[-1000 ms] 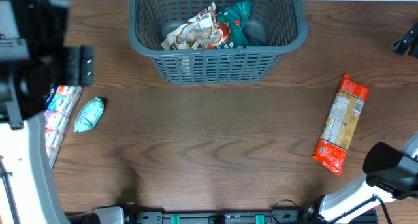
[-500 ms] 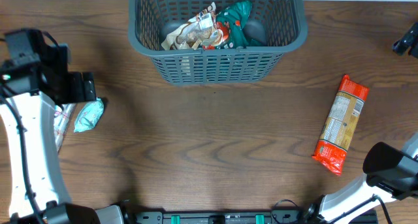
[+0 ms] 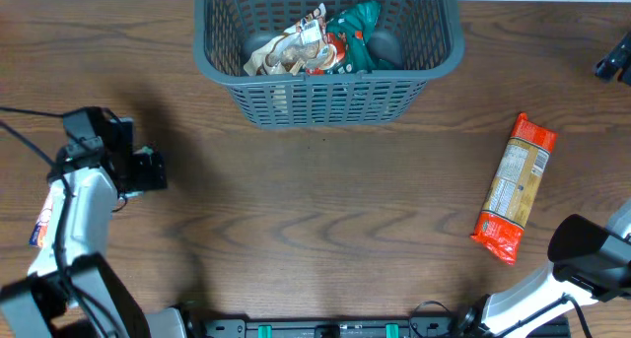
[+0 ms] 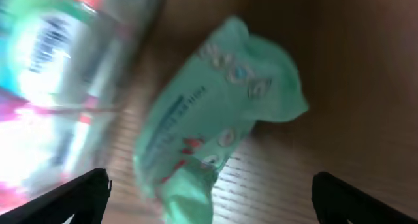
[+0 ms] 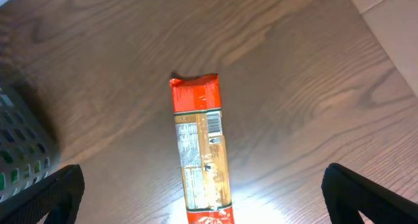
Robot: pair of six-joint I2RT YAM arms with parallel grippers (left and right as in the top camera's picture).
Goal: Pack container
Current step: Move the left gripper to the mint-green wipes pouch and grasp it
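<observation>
Brown wooden table (image 3: 315, 230) fills the whole scene, and all the things lie on it. At its far edge, in the middle, stands the container (image 3: 325, 100), the dark grey basket with slotted sides. It already holds a brown and white packet (image 3: 296, 50) and a green packet (image 3: 357, 33), so I judge the packing is partly done. It sits between the two arms, probably so that each one can reach it.

Well apart from it, on the right side, lies the long orange packet (image 3: 515, 188), flat on the wood. The right gripper (image 5: 202, 170) hangs high above this packet with the jaws wide open and nothing between them. It seems to wait for its turn.

On the left side, the left gripper (image 4: 210, 177) is low over the small mint green packet (image 4: 215, 119), also with the jaws fully open and empty. The packet lies between the two fingers, so I think the arm is lining up to pick it. Just beside it lies a colourful packet (image 4: 59, 74), blurred, which may get in the way of one finger.
</observation>
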